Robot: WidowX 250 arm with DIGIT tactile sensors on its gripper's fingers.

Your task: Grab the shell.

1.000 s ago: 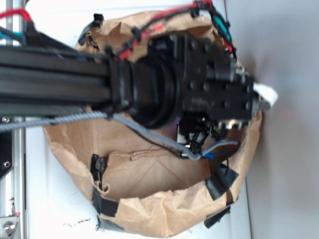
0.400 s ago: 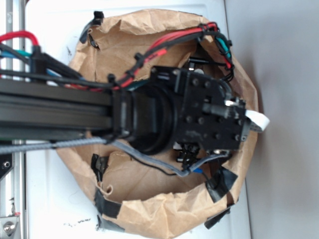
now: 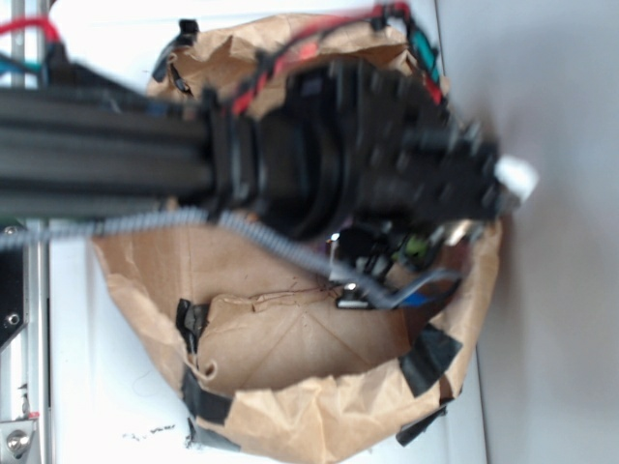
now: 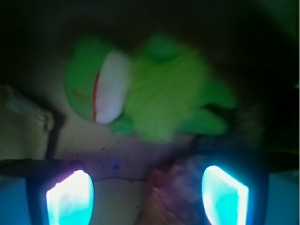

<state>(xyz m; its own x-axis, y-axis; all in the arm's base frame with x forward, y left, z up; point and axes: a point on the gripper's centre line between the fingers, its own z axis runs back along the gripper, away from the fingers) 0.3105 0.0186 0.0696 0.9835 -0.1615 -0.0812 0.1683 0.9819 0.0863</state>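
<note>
- Exterior view: the arm (image 3: 106, 145) reaches across a brown paper bag (image 3: 290, 387) whose rim is taped open with black tape, presumably so objects stay corralled inside it. The wrist housing is motion-blurred and covers most of the interior; the shell cannot be seen from here. The bag sits on the white desk (image 3: 106, 387).
- Wrist view: the pincer (image 4: 147, 194) is released, its two glowing pads (image 4: 70, 197) set wide apart. A reddish-tan blurred shape, probably the shell (image 4: 171, 192), lies between them, nearer the right-hand pad (too smeared to confirm ribs).
- Wrist view: a green plush frog (image 4: 154, 98) lies beyond, clear of the pads, so a closure should not catch it.
</note>
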